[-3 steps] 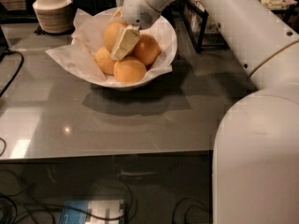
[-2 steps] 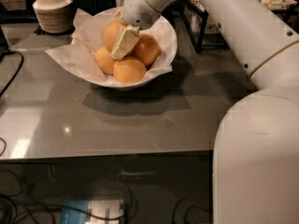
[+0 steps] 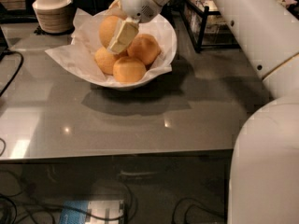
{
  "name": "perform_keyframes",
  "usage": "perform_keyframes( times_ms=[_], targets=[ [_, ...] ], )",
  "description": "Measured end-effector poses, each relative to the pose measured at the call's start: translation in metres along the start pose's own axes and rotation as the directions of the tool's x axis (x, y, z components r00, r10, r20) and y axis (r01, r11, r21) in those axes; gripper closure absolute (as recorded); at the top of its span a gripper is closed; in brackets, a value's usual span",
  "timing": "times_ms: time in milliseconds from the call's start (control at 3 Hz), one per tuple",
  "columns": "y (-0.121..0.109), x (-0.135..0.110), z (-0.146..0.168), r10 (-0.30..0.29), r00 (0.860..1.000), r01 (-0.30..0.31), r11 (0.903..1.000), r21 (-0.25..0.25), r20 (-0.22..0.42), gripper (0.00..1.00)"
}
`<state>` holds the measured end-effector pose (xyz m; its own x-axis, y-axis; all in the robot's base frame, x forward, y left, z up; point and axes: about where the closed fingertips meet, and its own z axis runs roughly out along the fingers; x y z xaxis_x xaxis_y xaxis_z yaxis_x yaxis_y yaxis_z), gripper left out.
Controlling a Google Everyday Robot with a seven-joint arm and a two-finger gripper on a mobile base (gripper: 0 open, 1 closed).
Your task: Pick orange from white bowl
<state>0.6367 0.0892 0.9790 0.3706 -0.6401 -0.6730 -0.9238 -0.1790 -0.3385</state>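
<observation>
Camera view of the pick site. The orange [image 3: 109, 30] is at the back left of the white bowl [image 3: 170, 45], just above a pile of round fruits. Its outline is slightly oval, with the long axis running roughly upright in this view and leaning a little to the left. No stem end shows, so which way it points cannot be told. Its skin is matte and a dull yellow-orange, paler than its neighbours, and its right flank is hidden. The gripper [image 3: 122, 35] reaches down from the top of the view on a white arm [image 3: 252, 27], and its cream-coloured tip lies against the orange's right side. The jaws are closed on the fruit. The orange is being lifted off the other fruits, which are about its size. Crinkled white paper [image 3: 65, 56] lines the bowl and sticks out past its left edge. The bowl stands on a glossy grey table [image 3: 140, 120] that reflects ceiling lights. A stack of beige bowls [image 3: 52, 12] stands at the back left, a dark cable [image 3: 13, 71] crosses the left edge, and more cables [image 3: 93, 209] lie beneath the table.
</observation>
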Motion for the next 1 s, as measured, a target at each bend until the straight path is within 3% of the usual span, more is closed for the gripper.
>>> perform_keyframes(
  times_ms=[667, 1000],
  targets=[
    [0.022, -0.079, -0.024, -0.142, 0.989, 0.141, 0.9897, 0.024, 0.040, 1.00],
    [0.048, -0.113, -0.039, -0.192, 0.976, 0.187, 0.9809, 0.052, 0.105, 1.00]
  ],
)
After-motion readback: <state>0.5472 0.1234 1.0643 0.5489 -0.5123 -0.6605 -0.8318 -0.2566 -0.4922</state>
